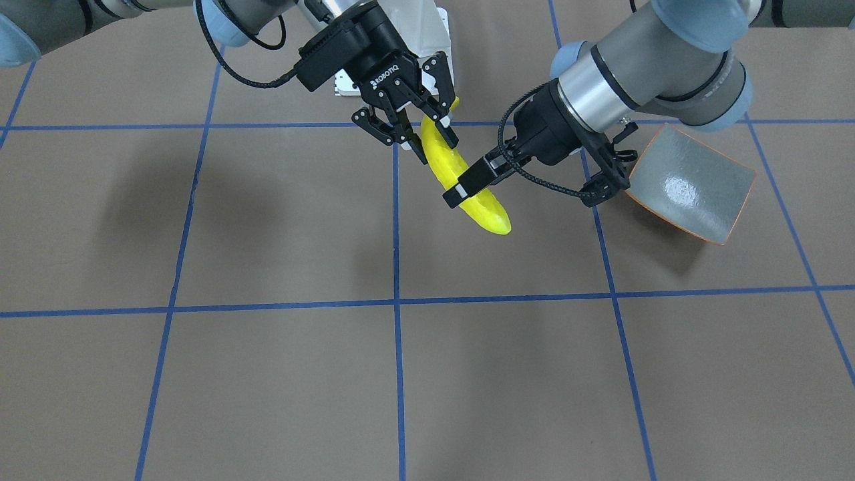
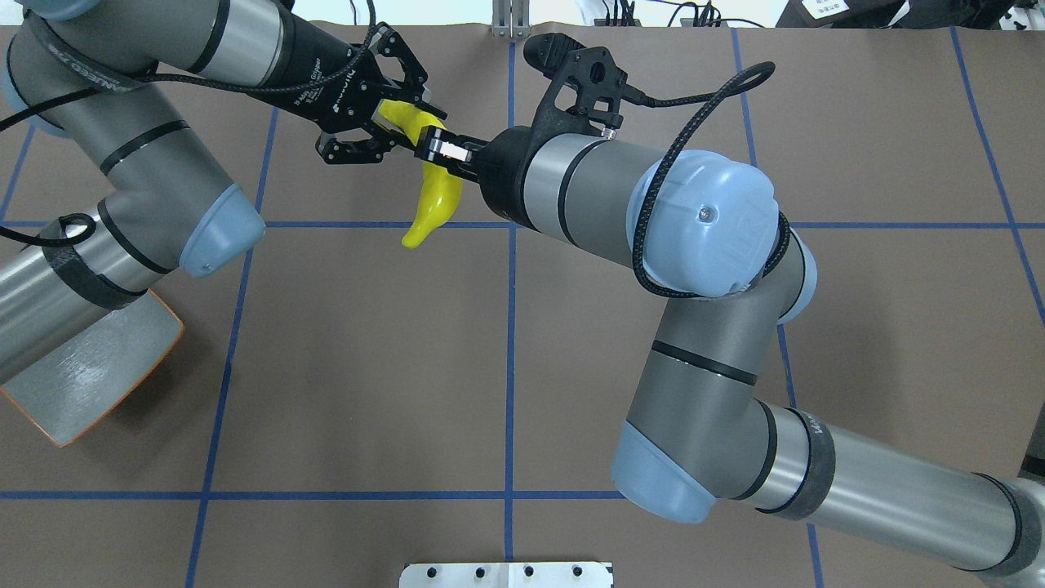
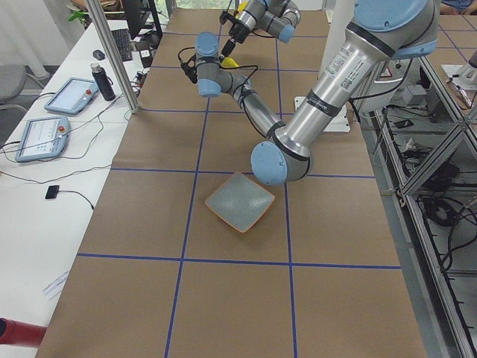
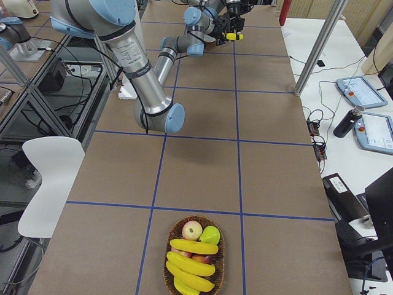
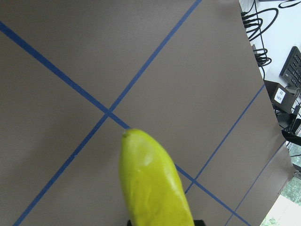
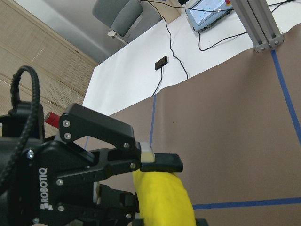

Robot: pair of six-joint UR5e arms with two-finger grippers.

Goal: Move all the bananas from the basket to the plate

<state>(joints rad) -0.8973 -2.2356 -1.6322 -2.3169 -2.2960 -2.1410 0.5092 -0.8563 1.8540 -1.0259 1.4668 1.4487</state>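
A: Fingers first. Status?

B: The left gripper (image 1: 462, 189) is clamped across the banana (image 1: 493, 215) approx. mid-length, seen edge-on from the front cam. The right gripper (image 1: 434, 141) straddles the other end, one finger each side, and looks clamped too. Can't tell which one bears the weight.

A: Banana pos.?

B: Up in the air, tilted, free tip pointing down. It's over the table (image 1: 267, 220) near the ctr and touches nothing but the two grippers.

A: Further out?

B: The plate (image 1: 695, 184) is on the robot's left, well apart from the banana, w/ nothing in it. The basket (image 4: 167, 261) is at the right end of the table w/ four bananas (image 4: 191, 265), an apple (image 4: 192, 230) and a green fruit (image 4: 210, 234).

A: So which step?

B: My read is a hand-over, right to left, w/ the 1st of five. Nothing delivered yet.

A: Next?

B: Prob. the right gripper has to let go and back off w/o dragging that end, while the left gripper keeps its pinch. Then the left one carries it over the plate, lowers it and lets go. The skin is glossy and curved, so it may swivel in a mid-length pinch. Go smooth, no jerks.
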